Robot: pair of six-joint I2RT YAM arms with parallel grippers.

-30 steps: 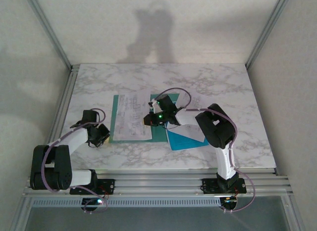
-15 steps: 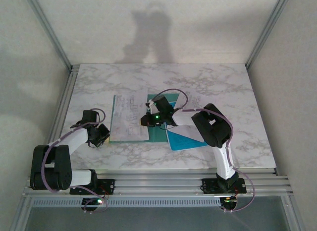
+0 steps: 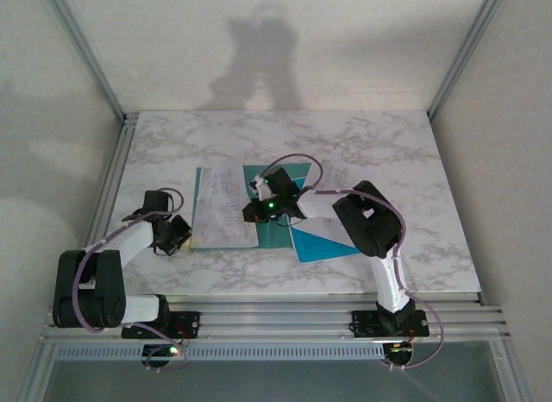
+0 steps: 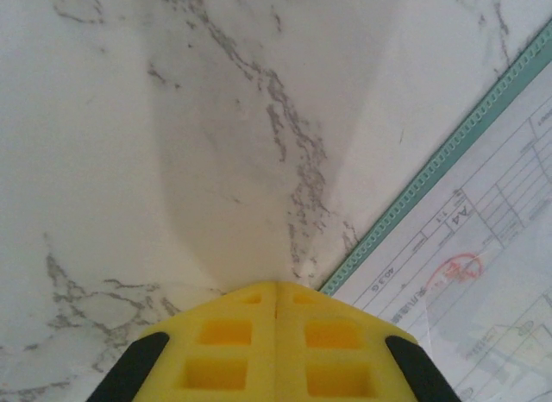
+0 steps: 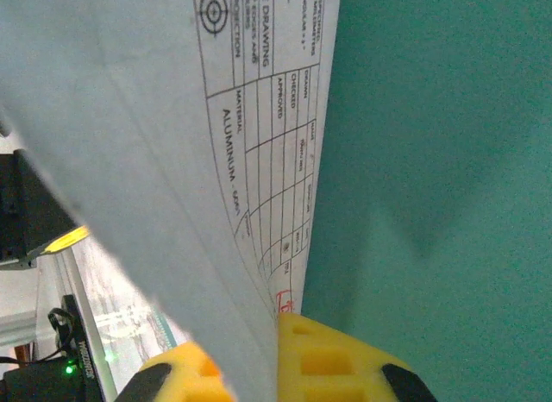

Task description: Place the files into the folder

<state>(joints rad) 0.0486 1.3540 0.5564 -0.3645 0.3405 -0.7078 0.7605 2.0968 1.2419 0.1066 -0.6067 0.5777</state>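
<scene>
The right gripper (image 5: 278,323) is clamping a thin white printed sheet (image 5: 155,117) beside the flat dark teal card folder (image 5: 431,160), its wrist view revealing the pinch; the left gripper (image 4: 276,287) is sitting closed, empty.

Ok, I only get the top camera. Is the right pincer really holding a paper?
Observer: Yes. Its wrist camera shows the right pincer shut on the edge of a white sheet.
Operator: What's printed on it?
Observer: A drawing's table of boxes. One box reads ALUMINUM.
Operator: And the left pincer?
Observer: The left pincer is shut on nothing, right beside the folder edge.
</scene>
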